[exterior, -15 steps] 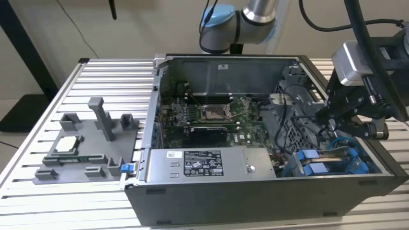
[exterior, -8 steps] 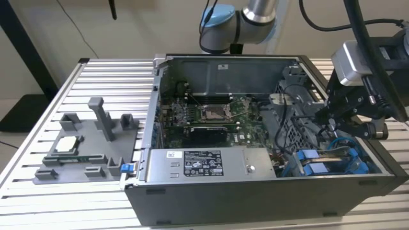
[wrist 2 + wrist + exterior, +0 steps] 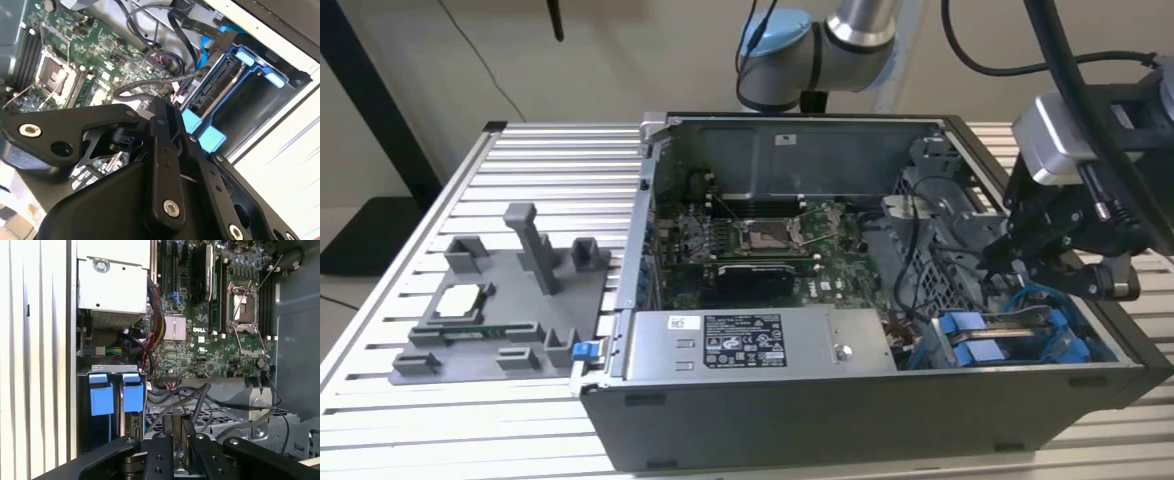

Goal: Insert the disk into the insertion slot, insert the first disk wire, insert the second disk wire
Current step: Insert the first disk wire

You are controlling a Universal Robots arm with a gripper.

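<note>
Slatted desk [image 3: 520,140] carries open case [image 3: 854,420] and grey tray [image 3: 494,310]. Disk [image 3: 220,90] sits in slot [image 3: 250,115], blue bracket around it — insertion looks done. Pincer [image 3: 179,422] hovers near slot among loose black wires [image 3: 150,85]; its state — closed. Wire step likely in hand; calls for plug squared to disk's port. Case also holds motherboard [image 3: 761,235], supply box [image 3: 747,345].

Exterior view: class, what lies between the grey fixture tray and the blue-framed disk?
The grey power-supply box with its black-and-white sticker lies between the fixture tray and the disk in the exterior view.
</note>
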